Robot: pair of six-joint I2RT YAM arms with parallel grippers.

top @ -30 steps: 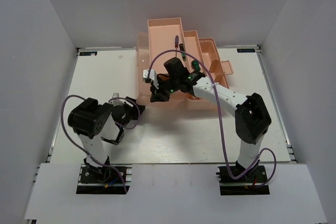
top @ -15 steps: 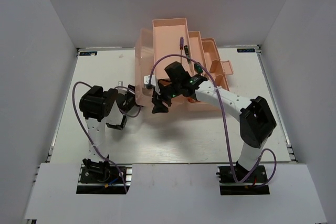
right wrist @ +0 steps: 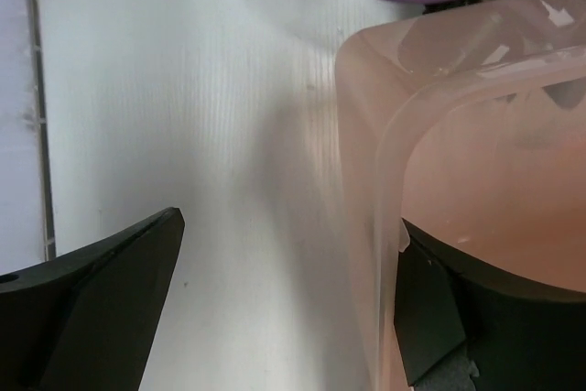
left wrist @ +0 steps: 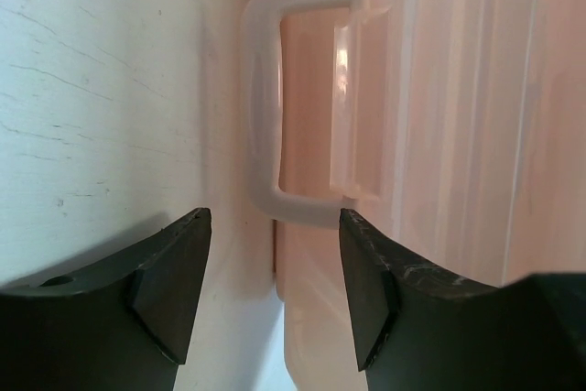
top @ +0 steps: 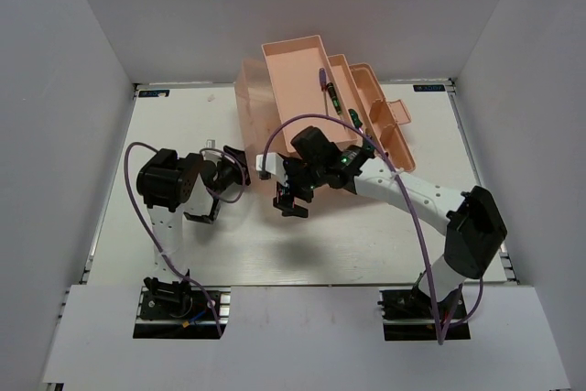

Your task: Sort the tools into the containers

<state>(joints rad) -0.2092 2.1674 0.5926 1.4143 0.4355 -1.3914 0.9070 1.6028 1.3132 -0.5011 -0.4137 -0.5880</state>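
The peach-pink toolbox (top: 291, 63) stands open at the table's back centre, its tiers fanned out to the right. A slim screwdriver (top: 322, 78) and two green-handled screwdrivers (top: 336, 100) (top: 353, 119) lie in the stepped trays. My left gripper (top: 233, 160) is open at the box's left side. In the left wrist view, this left gripper (left wrist: 275, 304) faces the pale lid handle (left wrist: 261, 116) and the box's edge. My right gripper (top: 291, 200) is open wide at the box's near edge. Through its own camera, the right gripper (right wrist: 288, 309) has the translucent box corner (right wrist: 439, 162) against its right finger.
White walls close in the table (top: 183, 125) on the left, right and back. My right arm's purple cable (top: 403, 208) loops over the near part of the box, and the left arm's cable (top: 137, 190) arcs beside its elbow.
The right gripper has opened and pulled back toward the near side. The toolbox has turned and slid to the right. The left gripper has moved in to the box's left side.
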